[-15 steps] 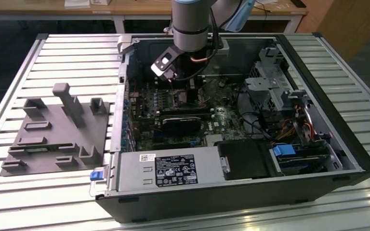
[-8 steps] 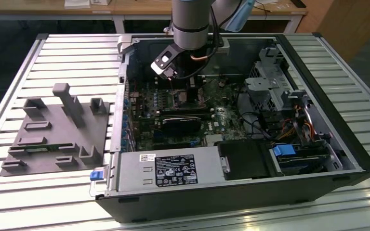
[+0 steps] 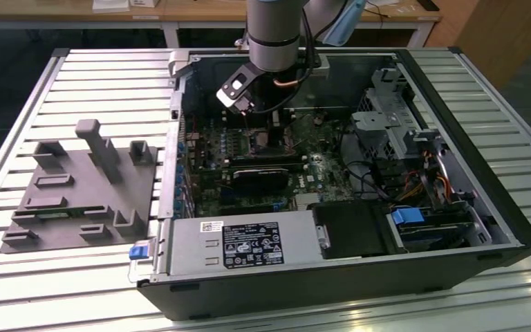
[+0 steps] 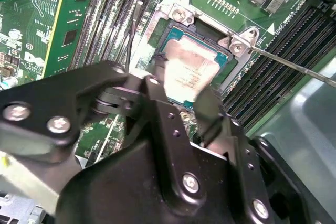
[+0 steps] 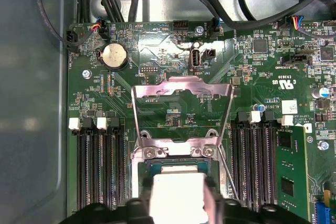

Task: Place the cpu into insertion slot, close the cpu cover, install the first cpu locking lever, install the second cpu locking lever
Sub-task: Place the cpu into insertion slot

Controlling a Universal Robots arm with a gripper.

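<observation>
Has the cpu [image 4: 189,64] flat between the open fingers of the gripper [image 4: 181,95], deep in the open case [image 3: 339,290] in the exterior view. The chip sits squarely over the slot [image 5: 176,153], edges parallel to the silver rim in both wrist views and straight beneath the wrist, not off to either side; too close to tell whether chip and socket touch. Leaves the cover [image 5: 181,85] tilted up and open on its hinge side, clear of the chip, with 1 thin lever [image 4: 294,64] swung out beside the rim.
</observation>
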